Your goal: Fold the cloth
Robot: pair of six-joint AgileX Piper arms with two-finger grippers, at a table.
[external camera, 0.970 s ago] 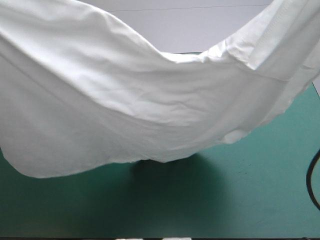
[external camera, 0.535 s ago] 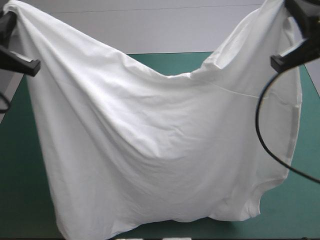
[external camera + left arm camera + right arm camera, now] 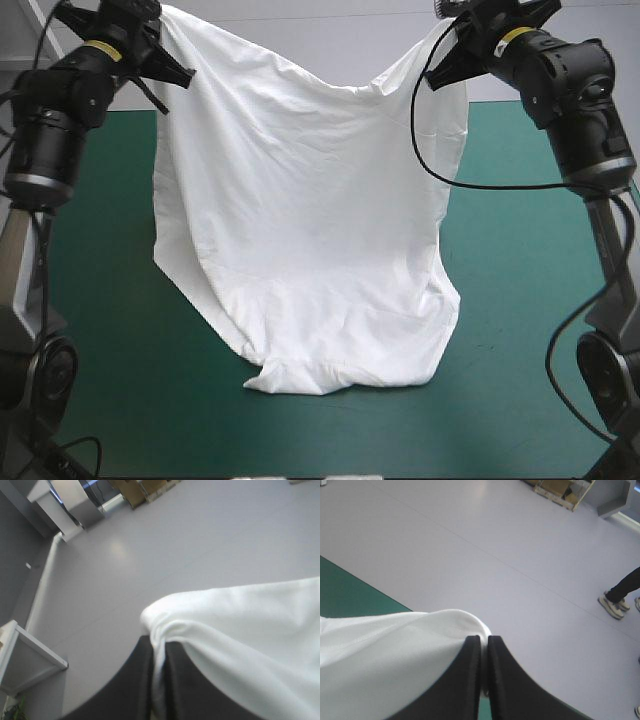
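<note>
left gripper (image 3: 158, 647): clenched on one top corner of the t-shirt, raised at the table's far left.
t-shirt (image 3: 310, 220): earlier it billowed wide; now it hangs narrower between the arms, its hem bunched on the teal-green cover (image 3: 520, 350).
right gripper (image 3: 484, 642): pinching the other top corner, equally high.
meaning: likely ready to be laid flat for folding.

T-shirt (image 3: 310, 230) hangs like a curtain btwn left pincer (image 3: 159, 650) and right pincer (image 3: 484, 642), both clamped on its top corners. It blocks the mid counter (image 3: 520, 330) from the far edge down to the hem, which lies on the counter near centre-front. I see open teal-green lanes L and R of the sheet, plus a bare strip along the near edge. Straight through mid means hitting cloth.
</note>
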